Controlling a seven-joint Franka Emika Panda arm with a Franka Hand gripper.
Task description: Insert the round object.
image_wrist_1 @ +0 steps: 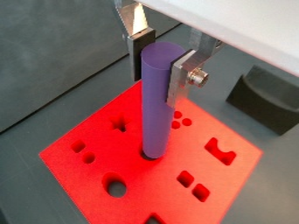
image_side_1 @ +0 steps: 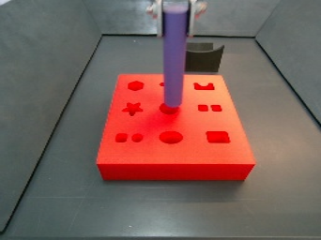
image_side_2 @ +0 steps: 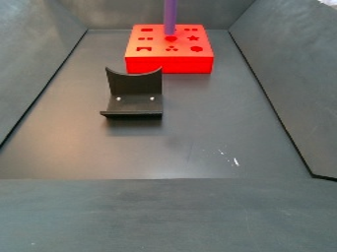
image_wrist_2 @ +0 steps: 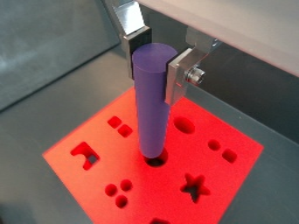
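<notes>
Wrist views, pincer: the pincer [image_wrist_1: 160, 54] is seen clamped on the upper end of the round object [image_wrist_1: 156, 101]; the flat silver fingers [image_wrist_1: 184, 77] are pressed against opposite sides of it, just below its top.
Wrist views, peg position: in both wrist views the round object [image_wrist_2: 151, 105] is held upright, its lower end just above a round hole near the middle of the red block [image_wrist_2: 233, 179], not yet in it.
Wrist views, shapes: the block's top is pierced with cut-outs, among them circles, small squares, a star and an angular notch; the peg's surface is smooth, matte and violet.
Wrist views, holder: a dark grey curved holder [image_wrist_1: 268, 101] is seen on the surface [image_wrist_1: 47, 61] beside the block, apart from it.
Side views, layout: the red block [image_side_1: 175, 141] is shown lying flat on the dark surface [image_side_1: 51, 187], with the peg [image_side_1: 175, 56] rising well above it; the pincer [image_side_1: 178, 7] is at the frame's upper edge, mostly cropped.
Side views, far look: the holder [image_side_2: 133, 94] is seen standing well apart from the block [image_side_2: 171, 49], empty.
Handling, judged: the peg is judged stiff, light and somewhat slick, so a firm hold high on the shaft is favoured, kept vertical against jamming.
Block material, judged: probably rigid plastic or dense foam.
</notes>
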